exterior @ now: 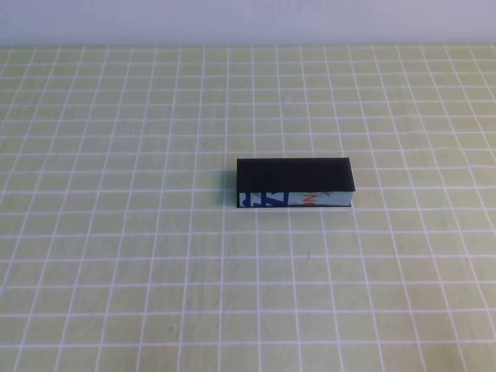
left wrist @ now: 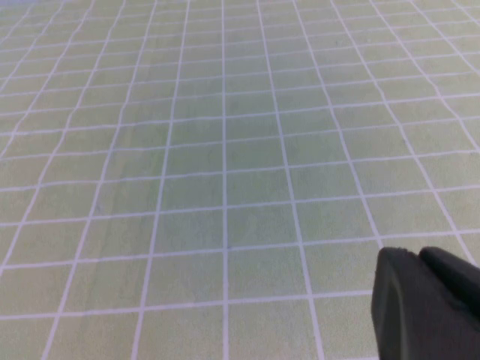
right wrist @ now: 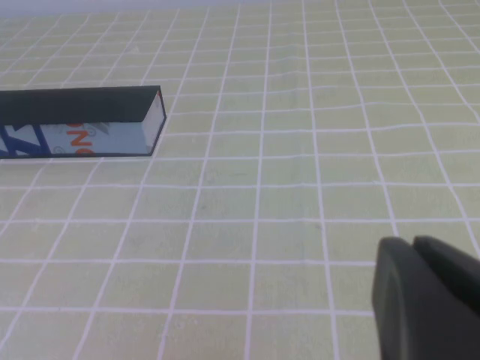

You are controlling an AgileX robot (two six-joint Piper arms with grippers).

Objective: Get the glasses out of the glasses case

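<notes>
The glasses case point(exterior: 294, 183) lies lengthwise at the middle of the table, a long matte black box with its lid down and a pale near side printed in blue and orange. The right wrist view shows its right end point(right wrist: 82, 121). The glasses are hidden. Neither arm appears in the high view. My right gripper point(right wrist: 412, 247) is shut and empty, hovering over bare mat well short of the case on the gripper's left. My left gripper point(left wrist: 416, 255) is shut too, with only mat under it and the case out of its view.
A light green mat point(exterior: 116, 256) with a white grid covers the whole table. A pale wall point(exterior: 248, 19) runs along the far edge.
</notes>
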